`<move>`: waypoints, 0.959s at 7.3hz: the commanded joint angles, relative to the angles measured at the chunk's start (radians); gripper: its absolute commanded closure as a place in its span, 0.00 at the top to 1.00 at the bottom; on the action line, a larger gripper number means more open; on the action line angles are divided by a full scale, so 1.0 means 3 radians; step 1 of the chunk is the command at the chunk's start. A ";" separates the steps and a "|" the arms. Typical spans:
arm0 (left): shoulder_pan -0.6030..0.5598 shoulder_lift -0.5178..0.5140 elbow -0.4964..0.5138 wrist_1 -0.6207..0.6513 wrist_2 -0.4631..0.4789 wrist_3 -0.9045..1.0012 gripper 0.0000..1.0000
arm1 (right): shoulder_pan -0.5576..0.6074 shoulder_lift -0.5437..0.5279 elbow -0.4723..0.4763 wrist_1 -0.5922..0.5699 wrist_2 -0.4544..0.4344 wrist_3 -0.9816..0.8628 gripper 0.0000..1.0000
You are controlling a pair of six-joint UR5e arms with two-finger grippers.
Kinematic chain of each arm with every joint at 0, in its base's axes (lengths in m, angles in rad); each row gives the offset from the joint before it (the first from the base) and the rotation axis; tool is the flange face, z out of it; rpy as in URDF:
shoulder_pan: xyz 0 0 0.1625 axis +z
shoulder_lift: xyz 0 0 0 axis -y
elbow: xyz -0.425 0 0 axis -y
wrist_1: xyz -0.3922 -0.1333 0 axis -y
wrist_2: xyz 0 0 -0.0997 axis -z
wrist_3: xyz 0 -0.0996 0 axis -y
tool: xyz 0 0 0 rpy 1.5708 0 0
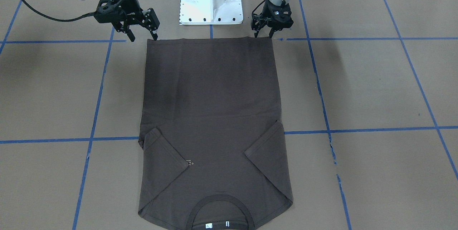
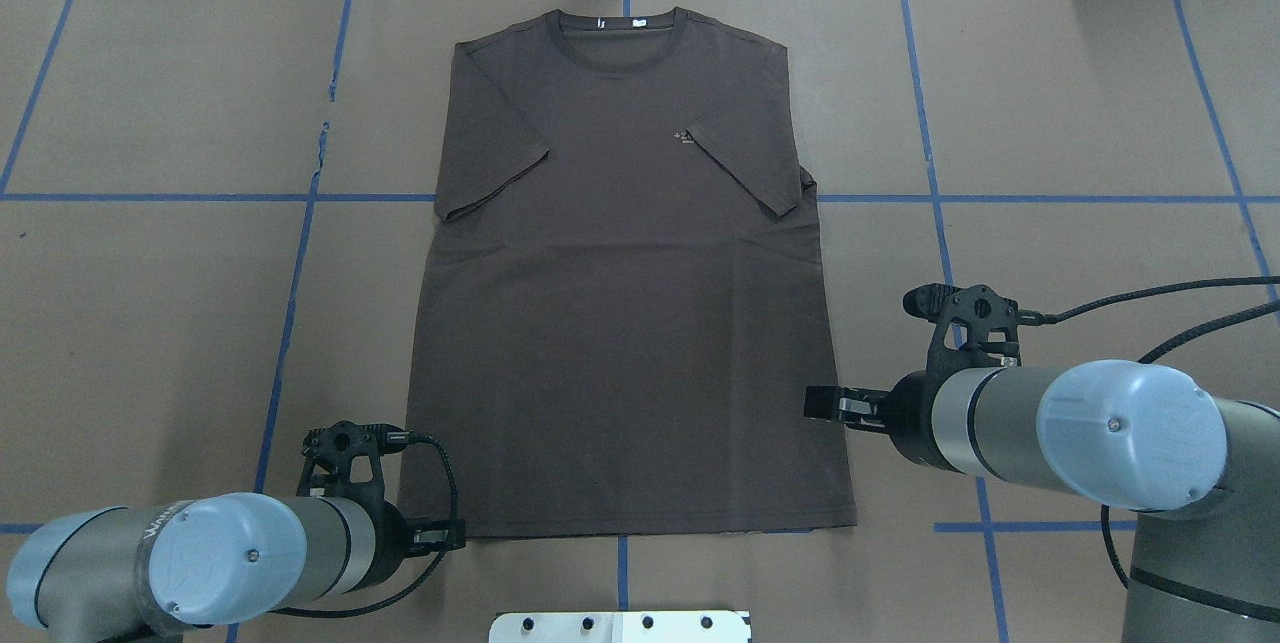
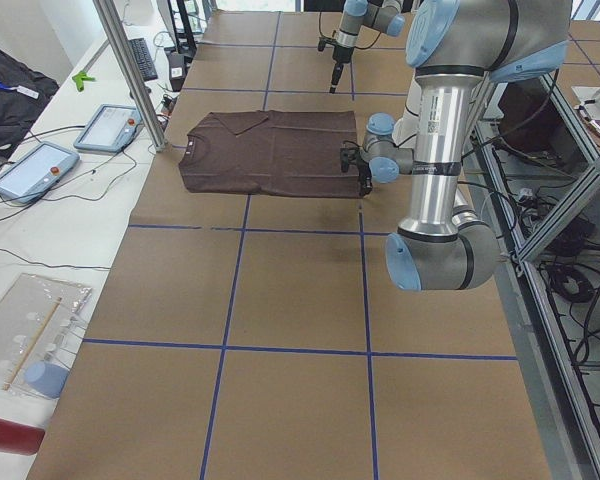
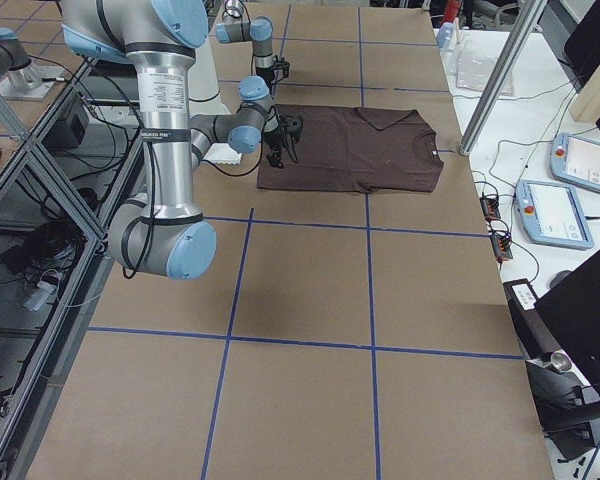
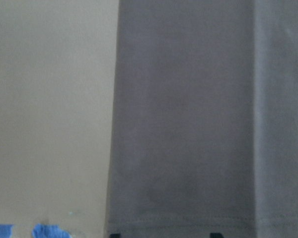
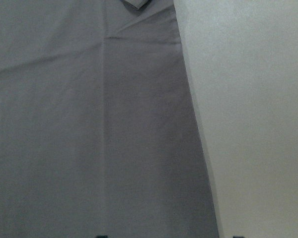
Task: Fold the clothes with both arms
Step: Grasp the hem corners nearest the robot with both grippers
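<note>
Overhead exterior view, our count: one dark brown T-shirt [image 2: 630, 323], two arms, two grippers, one white base pedestal [image 2: 620, 626]. The T-shirt lies flat and face up at the middle of the brown table [image 2: 150, 323], its collar [image 2: 620, 63] at the far edge and its hem at the near edge, towards the pedestal. Both sleeves are turned in over the chest, the one on the right covering part of the small pale logo [image 2: 683, 137]. We count two white neck tags [image 1: 207, 225] inside the collar. The left gripper [image 1: 263, 35] stands at the near left corner of the hem with its jaws spread; in its wrist view the corner lies just ahead of the two fingertips. The right gripper [image 1: 144, 38] is over the T-shirt's right side edge near the hem, jaws likewise spread wide, and that edge runs between its fingertips in its wrist view. Neither gripper holds cloth.
</note>
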 commanded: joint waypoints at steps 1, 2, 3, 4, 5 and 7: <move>0.0006 0.0009 -0.0007 0.0005 0.0009 -0.0009 0.66 | 0.0004 0.0000 0.0004 0.0001 -0.0005 0.0000 0.88; 0.0001 0.0014 -0.0002 0.0005 0.0009 -0.0004 0.66 | 0.0004 0.0000 0.0004 0.0001 -0.0005 0.0005 0.88; 0.0001 0.0014 -0.0002 0.0011 0.0009 -0.0004 0.66 | 0.0004 0.0000 0.0004 0.0001 -0.0005 0.0000 0.88; -0.0009 0.0014 0.0003 0.0011 0.0004 0.0012 0.66 | 0.0004 0.0000 0.0004 0.0001 -0.0005 0.0000 0.88; -0.0004 0.0075 0.0003 0.0011 0.0004 0.0022 0.66 | 0.0004 0.0000 0.0004 0.0001 -0.0005 0.0000 0.88; -0.0004 0.0101 0.0009 0.0011 -0.0001 0.0032 0.66 | 0.0004 0.0000 0.0009 0.0001 -0.0005 0.0000 0.88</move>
